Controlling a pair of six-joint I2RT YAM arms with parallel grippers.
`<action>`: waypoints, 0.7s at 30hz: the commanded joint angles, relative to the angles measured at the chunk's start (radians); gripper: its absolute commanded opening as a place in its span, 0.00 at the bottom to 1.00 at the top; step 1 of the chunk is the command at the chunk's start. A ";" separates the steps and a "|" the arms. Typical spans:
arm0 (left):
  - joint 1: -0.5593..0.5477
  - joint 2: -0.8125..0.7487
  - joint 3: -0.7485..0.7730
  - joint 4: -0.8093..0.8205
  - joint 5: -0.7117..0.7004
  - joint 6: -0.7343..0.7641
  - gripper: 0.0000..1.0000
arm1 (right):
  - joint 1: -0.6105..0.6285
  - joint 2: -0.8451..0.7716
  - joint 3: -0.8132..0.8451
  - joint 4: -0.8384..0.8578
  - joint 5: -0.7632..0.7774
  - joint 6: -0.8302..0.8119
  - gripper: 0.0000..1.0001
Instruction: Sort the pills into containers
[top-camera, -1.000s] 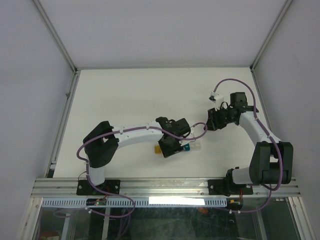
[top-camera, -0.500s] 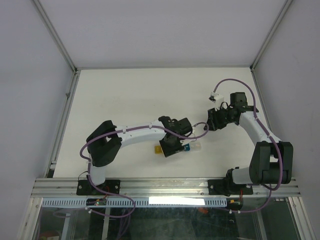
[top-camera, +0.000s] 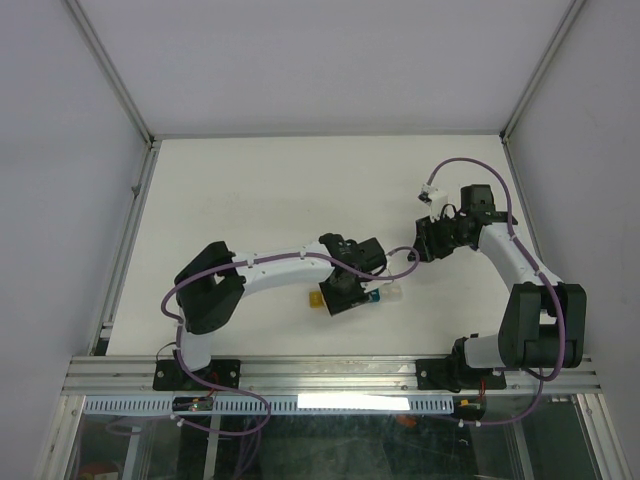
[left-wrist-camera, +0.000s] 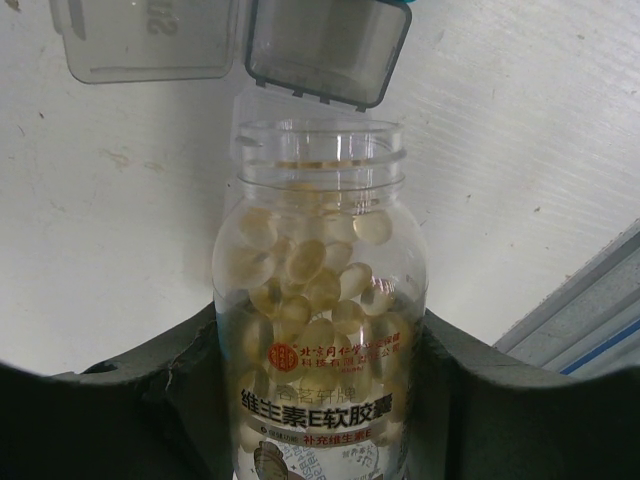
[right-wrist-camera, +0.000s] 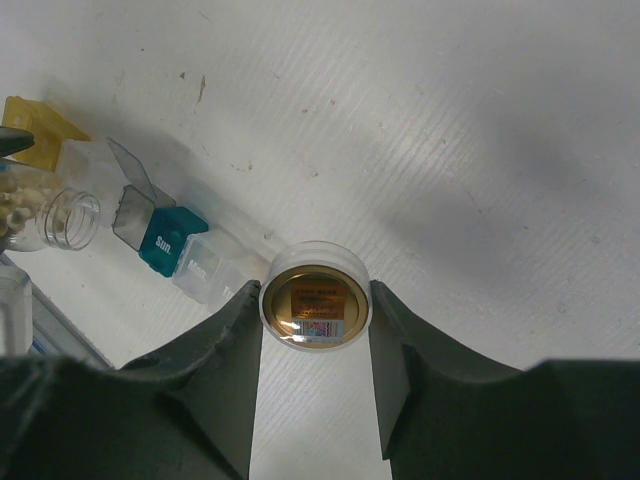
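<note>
Left fingers (left-wrist-camera: 150, 400) clamp an uncapped bottle (left-wrist-camera: 320, 330) of pale pills (left-wrist-camera: 310, 270), mouth toward the open-lidded containers (left-wrist-camera: 325, 45) on the desk (left-wrist-camera: 520, 150); which cell it covers is unclear. Right fingers (right-wrist-camera: 230, 360), well apart, grip the cap (right-wrist-camera: 315, 297). Risk: too much tilt pours many pills at once, spilling past the small cells.

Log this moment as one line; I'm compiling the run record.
left gripper: shut on pill bottle, uncapped | right gripper: shut on bottle cap | pill organizer: lids open | pills: in bottle
</note>
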 joint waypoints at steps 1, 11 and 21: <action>-0.010 -0.020 0.018 0.018 -0.026 0.004 0.00 | -0.009 0.000 0.036 0.005 -0.025 -0.009 0.16; -0.008 -0.002 0.046 -0.005 -0.034 0.019 0.00 | -0.011 0.001 0.037 0.004 -0.028 -0.010 0.16; -0.017 0.009 0.061 -0.006 -0.030 0.008 0.00 | -0.012 0.005 0.038 0.002 -0.029 -0.011 0.16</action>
